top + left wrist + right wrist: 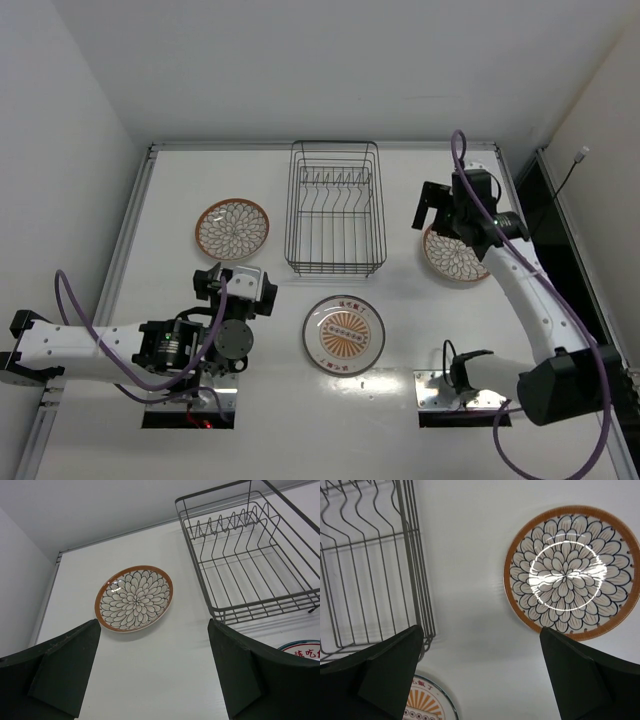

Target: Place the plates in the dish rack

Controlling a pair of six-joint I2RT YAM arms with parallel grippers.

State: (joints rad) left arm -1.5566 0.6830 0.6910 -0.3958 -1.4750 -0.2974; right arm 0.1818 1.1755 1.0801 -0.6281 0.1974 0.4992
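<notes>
The black wire dish rack [334, 271] stands at the back centre with nothing in it; it also shows in the left wrist view [265, 602] and the right wrist view [415, 555]. One petal plate [232, 228] lies flat to its left and shows in the left wrist view [134, 598]. A second petal plate [455, 255] lies to the rack's right, partly under my right arm [572, 572]. The sunburst plate [345, 334] lies in front of the rack [427, 705]. My left gripper [238, 278] is open and empty, near of the left plate [154, 630]. My right gripper [432, 210] is open and empty above the table, between rack and right plate [481, 630].
White walls close in the table at the back and left. A raised rail [135, 230] runs along the table's left edge. A dark panel [545, 210] lies off the right edge. Both arm base plates sit at the near edge.
</notes>
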